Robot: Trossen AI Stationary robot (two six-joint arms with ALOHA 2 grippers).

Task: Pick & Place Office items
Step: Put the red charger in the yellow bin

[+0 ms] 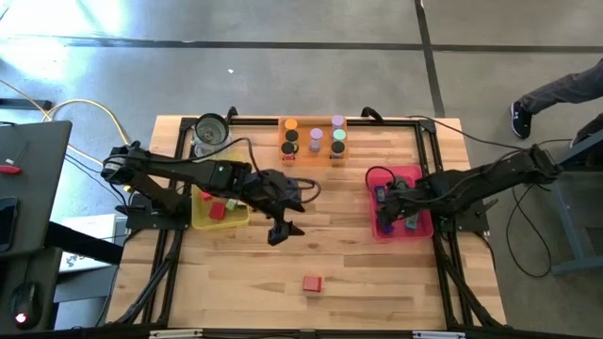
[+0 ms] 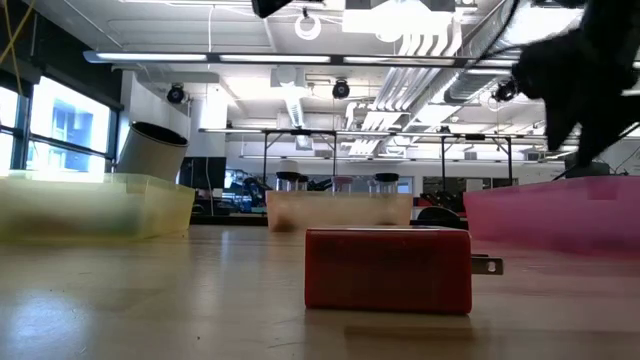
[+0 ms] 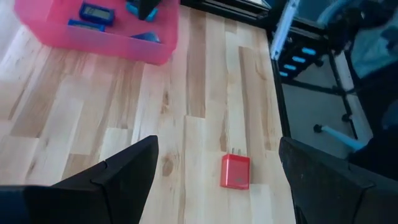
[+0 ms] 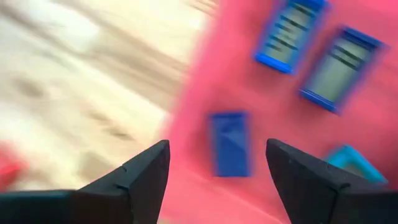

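A pale wooden desk [image 1: 349, 273] of butcher-block planks carries the lot. On it, a yellow tray [image 1: 236, 217] sits at the left, a pink tray [image 1: 423, 224] at the right, an orange tray [image 1: 303, 123] at the far edge in the middle, and a grey, dark-rimmed cup [image 1: 210, 132] stands at the far left. One red block [image 1: 312, 282] lies alone on the bare wood near the front edge
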